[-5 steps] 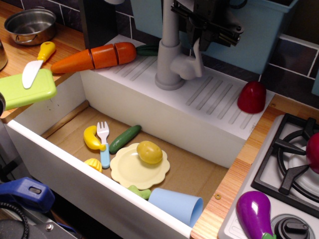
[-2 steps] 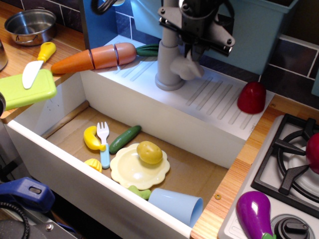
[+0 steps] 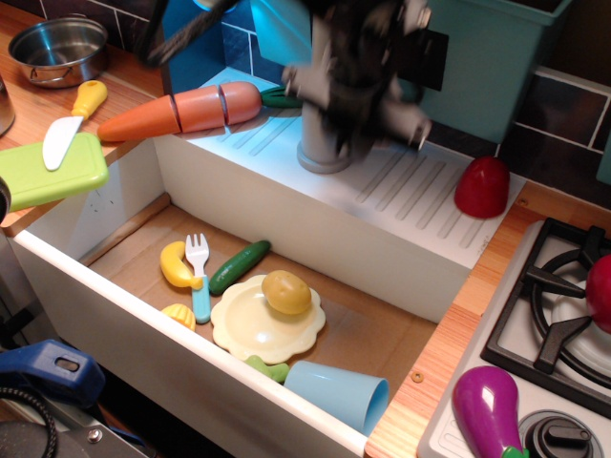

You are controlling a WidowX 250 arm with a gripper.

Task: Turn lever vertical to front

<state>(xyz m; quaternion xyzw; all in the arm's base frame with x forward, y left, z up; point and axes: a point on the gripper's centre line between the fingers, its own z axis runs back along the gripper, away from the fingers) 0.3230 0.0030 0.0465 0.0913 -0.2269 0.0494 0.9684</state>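
The gripper has dropped lower since the earlier frames, now a motion-blurred mass over the faucet at twelve o'clock. It hides the lever, and its opening and grasp cannot be told.

**Toy kitchen clutter around the sink**

A yellow plate was laid in the sink basin with a potato on it. Beside it were set a white fork, a banana and a green cucumber. A blue cup was tipped on its side. A carrot was laid behind the basin, and an eggplant was placed on the stove.
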